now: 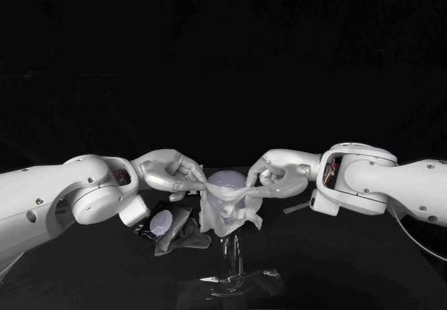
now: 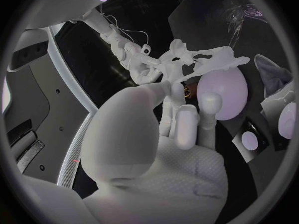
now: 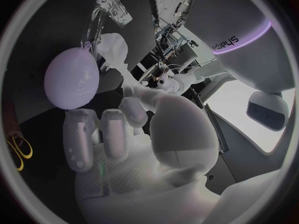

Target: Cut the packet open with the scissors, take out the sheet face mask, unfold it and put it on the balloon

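Observation:
A pale lilac balloon (image 1: 223,181) stands on a clear stand (image 1: 231,253) at the table's middle. The white sheet mask (image 1: 229,214) hangs crumpled against the balloon's front, stretched between my two hands. My left hand (image 1: 173,172) pinches its upper edge on the balloon's left, and my right hand (image 1: 276,174) pinches the upper edge on the right. In the left wrist view the mask (image 2: 201,62) spreads above the balloon (image 2: 223,92), beyond my left hand's fingers (image 2: 187,122). The balloon (image 3: 71,79) also shows past my right hand's fingers (image 3: 99,134). The yellow-handled scissors (image 3: 19,153) stand in a brown cup on the table.
The cut-open grey packet (image 1: 173,227) lies on the table under my left hand, left of the stand. Crumpled clear plastic (image 1: 238,281) lies near the front edge around the stand's foot. The table's far half is black.

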